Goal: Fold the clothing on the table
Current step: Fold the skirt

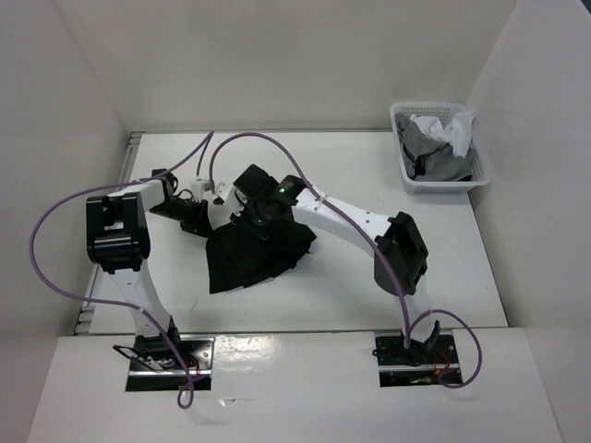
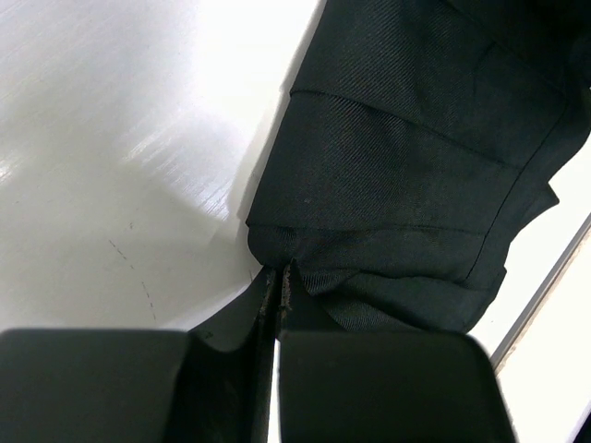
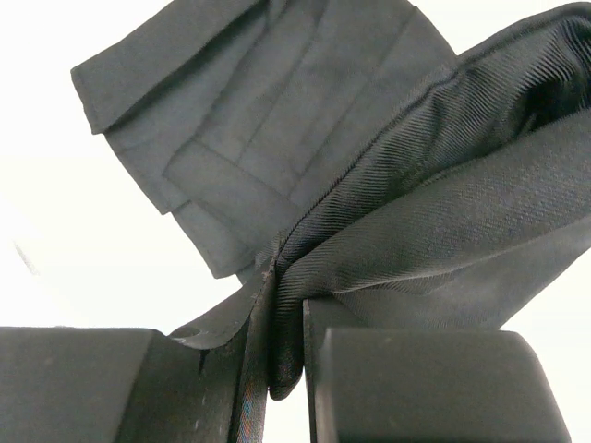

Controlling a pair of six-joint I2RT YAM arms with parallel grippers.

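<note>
On the table, near its middle, your black skirt lies bunched between both arms. Your left gripper is pinched fully together on the skirt's thin edge. Your right gripper clamps a thick fold, parted only by the fabric. Well apart, in the far right corner, a white basket holds grey and white garments.

The left tool is seen at the bottom, its 2 fingers pressed together on the lower edge of the black pleated clothing. The fabric is spread up and to the right over the white table, where glare is reflected.
</note>
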